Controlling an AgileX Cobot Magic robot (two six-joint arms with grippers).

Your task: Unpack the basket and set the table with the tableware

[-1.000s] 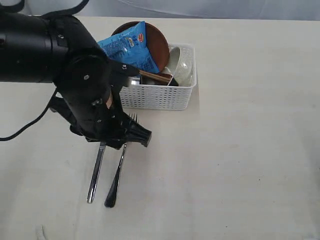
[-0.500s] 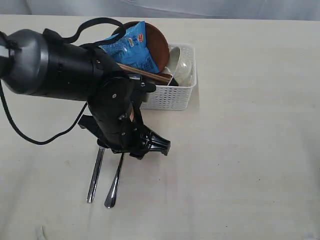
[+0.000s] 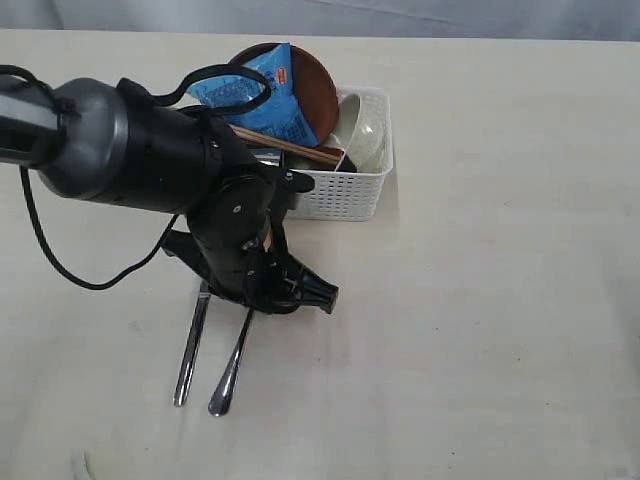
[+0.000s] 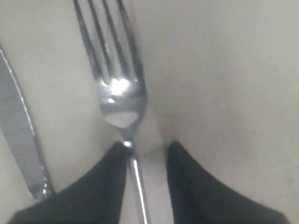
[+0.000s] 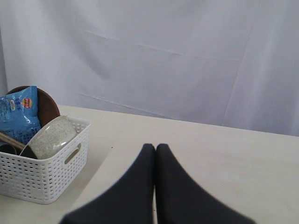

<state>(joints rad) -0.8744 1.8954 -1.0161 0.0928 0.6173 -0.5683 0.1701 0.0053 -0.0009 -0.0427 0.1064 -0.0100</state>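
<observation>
The basket [image 3: 342, 196] sits on the table [image 3: 500, 300] toward 12 o'clock from the middle of the exterior view. Inside it, the brown plate [image 3: 318, 85] stands on edge at the 11 o'clock side with a blue packet [image 3: 250, 95] leaning on it. The bowl [image 3: 365, 130] lies tilted at the 2 o'clock end. The chopsticks [image 3: 300, 150] slant across the contents.

The fork [image 3: 232, 365] and the knife [image 3: 190, 350] lie flat on the table at about 7 o'clock from the basket. The knife is just beside the fork at its 9 o'clock, not touching it.

The left gripper [image 3: 318, 297] hangs low over the table at 6 o'clock from the basket, its arm covering the upper ends of both pieces. In the left wrist view, this gripper [image 4: 147, 149] is partly open. The neck of the fork [image 4: 119, 93] runs between the fingers [image 4: 93, 191], close against one and clear of the other, so it is not clamped. The knife [image 4: 18, 135] lies alongside.

The right gripper [image 5: 155, 150] is pressed fully together with nothing in it. It is raised above the table [image 5: 224, 158], with the basket [image 5: 42, 182], bowl [image 5: 51, 135], plate [image 5: 47, 105] and packet [image 5: 18, 114] in its view.
</observation>
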